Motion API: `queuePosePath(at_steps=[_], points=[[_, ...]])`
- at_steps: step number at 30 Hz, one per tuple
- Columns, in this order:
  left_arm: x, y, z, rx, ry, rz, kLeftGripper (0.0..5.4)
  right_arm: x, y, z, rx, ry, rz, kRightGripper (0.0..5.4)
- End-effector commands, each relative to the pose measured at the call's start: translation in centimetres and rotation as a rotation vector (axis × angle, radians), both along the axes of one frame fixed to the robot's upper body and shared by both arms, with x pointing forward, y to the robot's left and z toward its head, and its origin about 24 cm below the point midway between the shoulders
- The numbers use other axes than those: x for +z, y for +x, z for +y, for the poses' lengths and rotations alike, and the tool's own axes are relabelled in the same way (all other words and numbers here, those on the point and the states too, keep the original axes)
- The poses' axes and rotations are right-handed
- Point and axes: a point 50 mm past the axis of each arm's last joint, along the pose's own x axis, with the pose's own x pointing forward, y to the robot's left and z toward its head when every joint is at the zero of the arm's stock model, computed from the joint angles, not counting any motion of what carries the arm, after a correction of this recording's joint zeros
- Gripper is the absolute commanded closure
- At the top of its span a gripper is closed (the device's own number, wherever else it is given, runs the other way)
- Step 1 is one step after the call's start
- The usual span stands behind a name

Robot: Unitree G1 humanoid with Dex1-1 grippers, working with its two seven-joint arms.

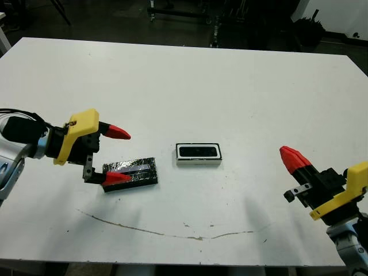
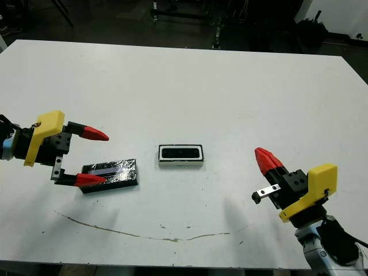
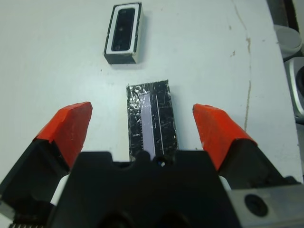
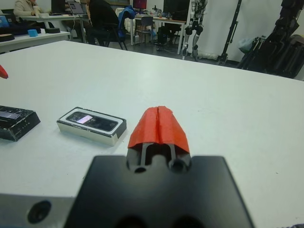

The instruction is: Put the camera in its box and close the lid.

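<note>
The box (image 1: 198, 154), a small tray with a white rim, sits at mid-table with the black camera (image 1: 199, 152) lying inside it; the left wrist view also shows the camera (image 3: 124, 29) in the box (image 3: 113, 50). The glossy black lid (image 1: 135, 172) lies flat on the table left of the box. My left gripper (image 1: 118, 155) is open, its red fingertips (image 3: 71, 121) on either side of the lid's (image 3: 151, 118) near end, with nothing gripped. My right gripper (image 1: 292, 156) is shut and empty, well right of the box (image 4: 92, 124).
A thin dark scuff line (image 1: 172, 233) runs across the white table (image 1: 190, 80) near the front edge. Dark stands and equipment (image 1: 184, 11) lie beyond the far edge. In the right wrist view a seated person (image 4: 102, 14) shows at desks far behind.
</note>
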Motion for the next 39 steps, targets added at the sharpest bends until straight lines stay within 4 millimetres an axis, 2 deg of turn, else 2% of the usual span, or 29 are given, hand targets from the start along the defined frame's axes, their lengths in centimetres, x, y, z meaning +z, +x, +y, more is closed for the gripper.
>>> queuePosePath(at_steps=[1,16,35,39], points=[[-0.4,-0.1,0.4,0.005,0.052,0.020,0.00,-0.2,-0.2,-0.1,-0.009,0.000,0.010,5.38],[-1.5,0.0,0.7,0.071,0.105,0.026,0.00,-0.2,-0.7,-0.1,-0.014,-0.004,-0.011,5.38],[-2.0,0.2,0.8,0.044,0.116,0.083,0.00,-0.4,-0.8,-0.1,-0.029,0.021,-0.004,5.38],[-2.2,0.2,0.8,0.041,0.149,0.048,0.00,-0.4,-0.8,-0.1,-0.024,0.016,-0.014,5.38]])
